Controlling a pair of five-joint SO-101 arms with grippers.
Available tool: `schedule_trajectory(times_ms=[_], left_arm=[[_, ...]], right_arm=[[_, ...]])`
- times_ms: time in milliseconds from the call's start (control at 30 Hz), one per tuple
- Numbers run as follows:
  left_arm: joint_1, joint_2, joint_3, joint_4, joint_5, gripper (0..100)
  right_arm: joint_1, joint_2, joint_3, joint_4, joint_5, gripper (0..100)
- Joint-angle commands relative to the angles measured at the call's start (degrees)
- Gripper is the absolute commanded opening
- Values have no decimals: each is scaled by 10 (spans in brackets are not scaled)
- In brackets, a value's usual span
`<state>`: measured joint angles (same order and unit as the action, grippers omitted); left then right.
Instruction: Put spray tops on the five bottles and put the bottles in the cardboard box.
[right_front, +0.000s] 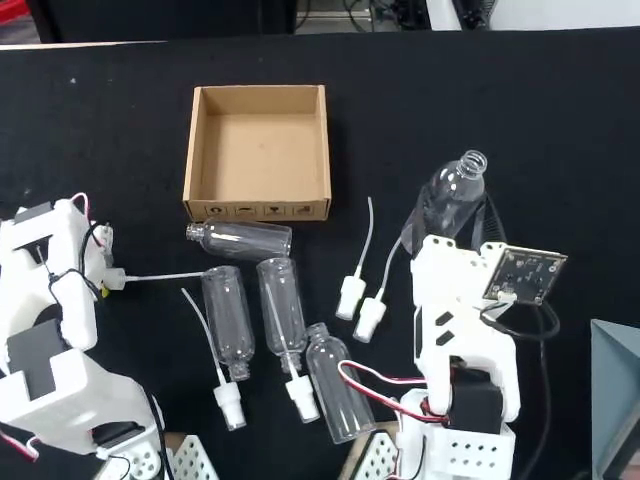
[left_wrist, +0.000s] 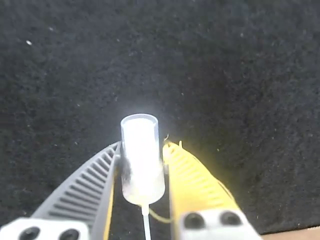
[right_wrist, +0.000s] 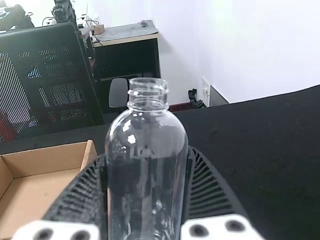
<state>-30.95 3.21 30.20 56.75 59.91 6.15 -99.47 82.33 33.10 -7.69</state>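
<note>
**Three cameras, one table**

The high camera is looking steeply down over the whole table (right_front: 560, 100), cardboard box (right_front: 257, 210) included. The left wrist camera is staring down at the table from close behind the left gripper (left_wrist: 142, 146). The right wrist camera is facing nearly level toward the room (right_wrist: 250, 45) behind, sharing the box with the high view.

open way into cardboard box (right_front: 257, 210) from above (bottles (right_front: 240, 240) crowd its front).
</note>
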Motion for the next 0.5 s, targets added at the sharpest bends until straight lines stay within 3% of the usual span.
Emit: schedule_trajectory(times_ms=[0, 467], left_arm=[[-36, -11, -8, 1, -3, 29], [-108, -13, -32, 2, -3, 29]], right_arm=[[10, -7, -7, -18, 7, 15], [10, -7, -7, -18, 7, 15]])
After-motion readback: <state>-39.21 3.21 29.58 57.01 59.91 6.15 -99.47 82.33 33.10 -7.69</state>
